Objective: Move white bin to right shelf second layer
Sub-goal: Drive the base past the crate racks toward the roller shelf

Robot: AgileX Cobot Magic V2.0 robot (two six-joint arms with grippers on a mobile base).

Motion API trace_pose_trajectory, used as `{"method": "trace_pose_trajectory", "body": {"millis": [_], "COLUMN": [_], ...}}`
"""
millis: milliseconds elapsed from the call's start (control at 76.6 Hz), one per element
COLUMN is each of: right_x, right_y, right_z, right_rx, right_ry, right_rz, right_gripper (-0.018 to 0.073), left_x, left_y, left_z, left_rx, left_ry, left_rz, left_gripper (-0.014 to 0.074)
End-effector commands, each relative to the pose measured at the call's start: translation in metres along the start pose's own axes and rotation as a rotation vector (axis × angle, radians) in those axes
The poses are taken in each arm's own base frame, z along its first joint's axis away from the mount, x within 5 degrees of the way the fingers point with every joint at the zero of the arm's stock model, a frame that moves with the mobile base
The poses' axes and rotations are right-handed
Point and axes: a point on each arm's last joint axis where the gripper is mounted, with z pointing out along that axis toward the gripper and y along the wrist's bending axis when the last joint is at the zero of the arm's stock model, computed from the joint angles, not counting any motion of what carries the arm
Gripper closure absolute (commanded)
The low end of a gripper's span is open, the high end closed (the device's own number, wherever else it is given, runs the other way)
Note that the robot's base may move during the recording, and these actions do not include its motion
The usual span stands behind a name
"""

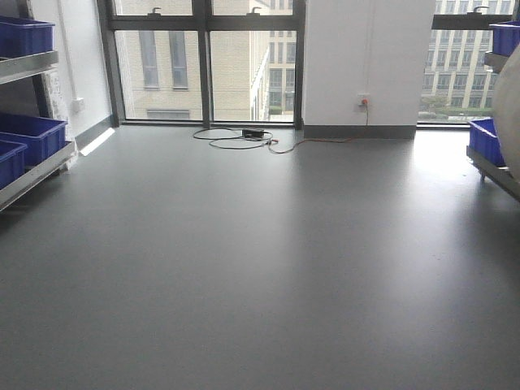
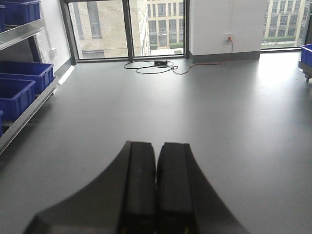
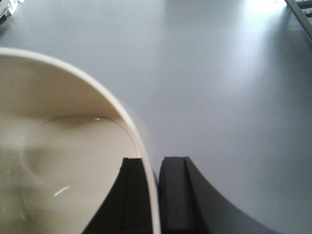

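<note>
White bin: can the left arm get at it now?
Probably not directly: the left end effector is shut, facing open floor, while the white bin is clamped in the right end effector.

The white bin [image 1: 510,114] shows at the right edge (blue crates [image 1: 28,134] shelved left).

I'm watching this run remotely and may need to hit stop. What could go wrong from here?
1. The right hand pinches only one thin wall of the white bin, so it could slip or swing while driving.
2. A cable bundle lies on the floor ahead; rolling over it might jolt the grip.
3. In the front view the bin bulges beside the right rack's blue crate and could knock it.
</note>
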Motion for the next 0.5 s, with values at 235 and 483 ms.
{"method": "trace_pose_trajectory", "body": {"millis": [235, 483], "right_x": [-0.018, -0.0179], "right_y": [0.0019, 0.0019], "right_z": [-0.0048, -0.0048], "right_rx": [-0.011, -0.011], "right_ry": [-0.124, -0.123], "right_rz": [-0.003, -0.003], "right_gripper": [0.0531, 0.0531], "left_x": [0.0038, 0.0038], "left_y": [-0.0004, -0.0004], "left_z": [0.001, 0.001], "left_rx": [0.001, 0.001], "left_ry": [-0.063, -0.063], "left_rz": [-0.005, -0.005], "left_gripper": [0.0512, 0.0512]}}
